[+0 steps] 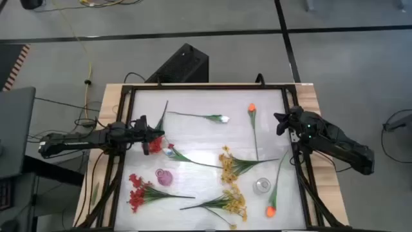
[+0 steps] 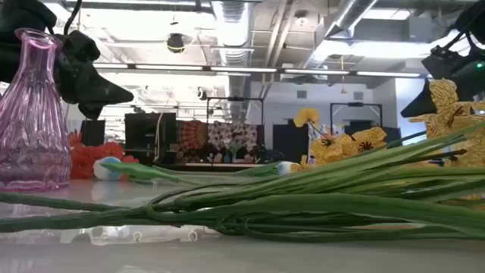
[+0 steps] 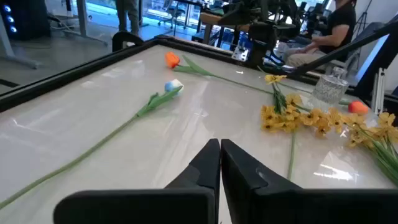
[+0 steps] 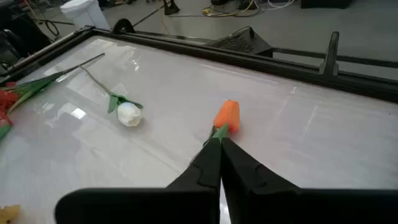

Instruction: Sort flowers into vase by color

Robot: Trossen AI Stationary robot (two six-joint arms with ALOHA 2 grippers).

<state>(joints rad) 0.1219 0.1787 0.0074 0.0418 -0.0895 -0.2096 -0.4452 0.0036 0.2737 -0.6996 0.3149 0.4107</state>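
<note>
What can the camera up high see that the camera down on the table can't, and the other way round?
Only the high view shows the two orange tulips, the clear vase, and both arms whole: the left claw shut near the table's left side, the right claw shut by the right edge.

Only the low view shows the room behind the table and the ceiling lights.

Both show the pink vase, the red flowers, the yellow sprays and the long green stems.

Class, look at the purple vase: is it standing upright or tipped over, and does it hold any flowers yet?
Upright and empty. The purple vase stands on its base in the low view, with no stems in its neck.
</note>
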